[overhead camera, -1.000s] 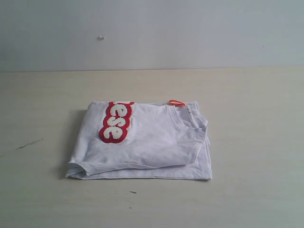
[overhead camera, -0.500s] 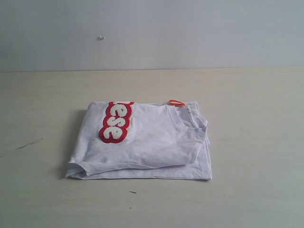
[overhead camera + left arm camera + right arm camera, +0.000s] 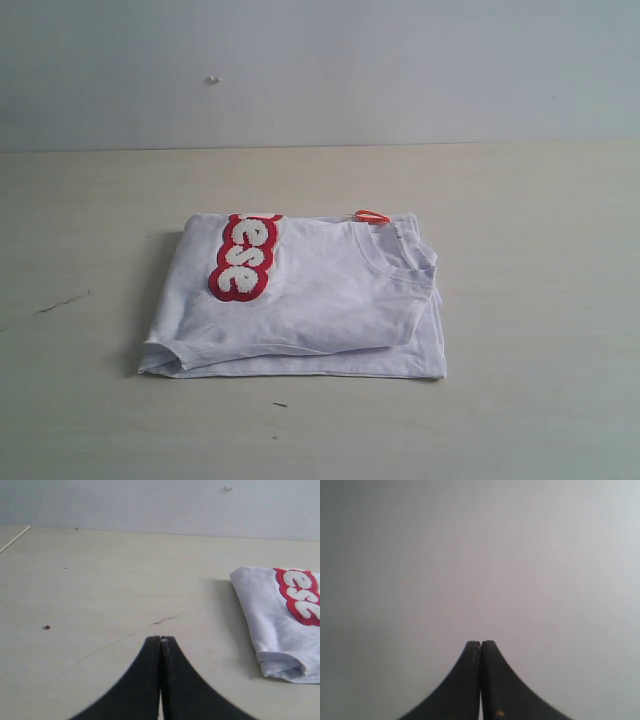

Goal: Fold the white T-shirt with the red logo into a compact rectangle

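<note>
The white T-shirt (image 3: pixel 310 300) lies folded into a rough rectangle in the middle of the table. Part of the red logo (image 3: pixel 245 256) shows on its top layer at the left, and the orange neck tag (image 3: pixel 371 215) sticks out at the far edge beside the ribbed collar. Neither arm appears in the exterior view. In the left wrist view my left gripper (image 3: pixel 161 639) is shut and empty above bare table, well apart from the T-shirt (image 3: pixel 280 620) and its red logo (image 3: pixel 302 600). My right gripper (image 3: pixel 480 642) is shut and empty, facing only a plain grey surface.
The pale wooden table (image 3: pixel 520 220) has a thin dark crack (image 3: pixel 60 303) at the left, also seen as a crack (image 3: pixel 165 619) just beyond my left fingertips. A grey wall (image 3: pixel 400 70) stands behind the table. A small dark speck (image 3: pixel 47 627) lies on the table.
</note>
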Available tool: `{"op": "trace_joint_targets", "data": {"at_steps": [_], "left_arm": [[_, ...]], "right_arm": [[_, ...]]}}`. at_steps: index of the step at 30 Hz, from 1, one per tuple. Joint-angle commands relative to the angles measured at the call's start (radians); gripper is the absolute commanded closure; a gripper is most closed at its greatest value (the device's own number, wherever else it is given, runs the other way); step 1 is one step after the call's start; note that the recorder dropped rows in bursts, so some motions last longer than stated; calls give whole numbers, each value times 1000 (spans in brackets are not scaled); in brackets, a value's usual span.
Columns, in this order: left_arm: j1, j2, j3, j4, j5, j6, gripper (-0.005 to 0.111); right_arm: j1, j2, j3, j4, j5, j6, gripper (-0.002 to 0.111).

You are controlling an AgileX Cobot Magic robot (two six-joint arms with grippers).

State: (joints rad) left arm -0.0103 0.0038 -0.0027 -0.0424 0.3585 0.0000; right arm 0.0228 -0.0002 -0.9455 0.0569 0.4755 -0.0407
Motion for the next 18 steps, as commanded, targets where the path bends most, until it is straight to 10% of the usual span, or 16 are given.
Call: {"op": "trace_joint_targets", "data": {"at_steps": [1,18], "left_arm": [[1,-4,3,-2,-7,0,107],[1,-4,3,-2,-7,0,107]], "right_arm": [[-37,0,82,88,-92,1,108],[-47,0,661,115,-191,1,108]]}}
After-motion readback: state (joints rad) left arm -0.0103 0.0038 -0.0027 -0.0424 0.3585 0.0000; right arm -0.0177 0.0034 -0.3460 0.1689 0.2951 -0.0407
